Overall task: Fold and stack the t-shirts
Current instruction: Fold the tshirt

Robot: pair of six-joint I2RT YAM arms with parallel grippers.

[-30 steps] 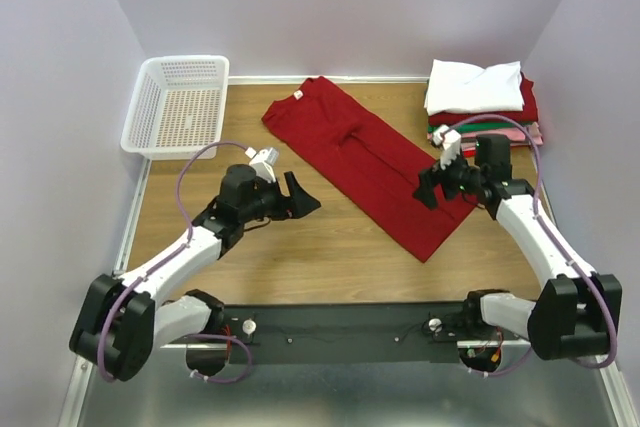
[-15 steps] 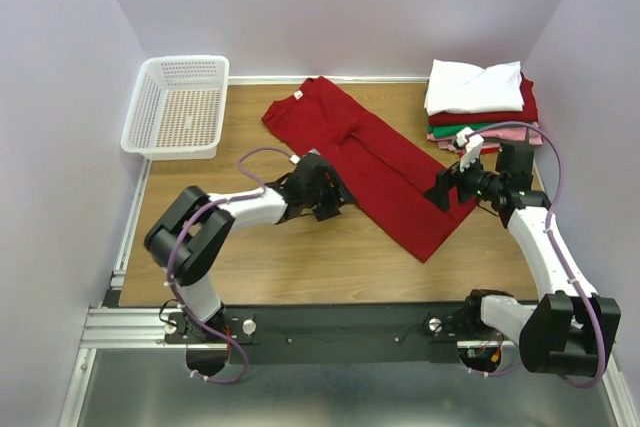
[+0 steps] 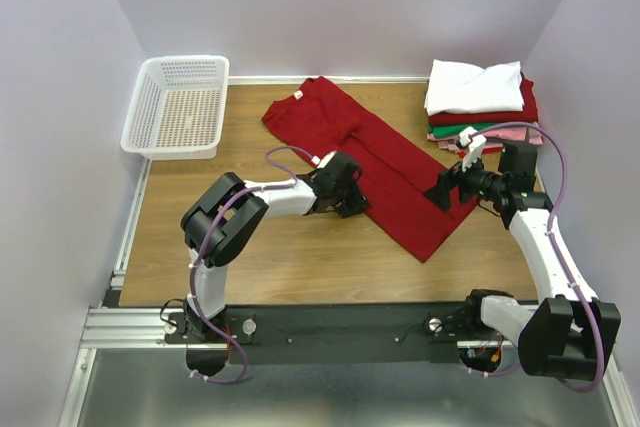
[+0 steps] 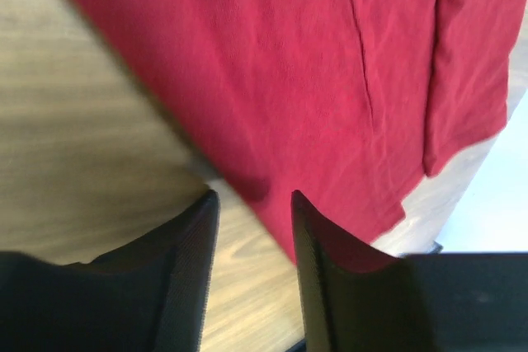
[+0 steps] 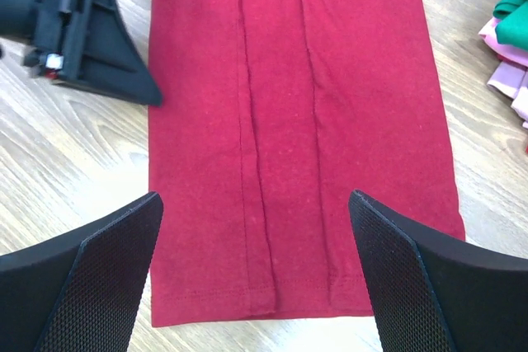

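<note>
A large dark red t-shirt, folded lengthwise into a long strip, lies diagonally across the table. It also shows in the left wrist view and the right wrist view. My left gripper is open at the strip's left long edge, and that edge runs between its fingers. My right gripper is wide open and empty over the strip's lower right part, with the hem just below its fingers. A stack of folded shirts sits at the back right: white on top, then dark red, green and pink.
A white mesh basket stands at the back left corner. The left gripper's black body shows in the right wrist view beside the strip. The stack's green and pink edges lie close to the right of the strip. Walls enclose the table.
My left arm has swung right from the bare wood to the red shirt's left edge. My right gripper has shifted slightly to the right and stays open.
</note>
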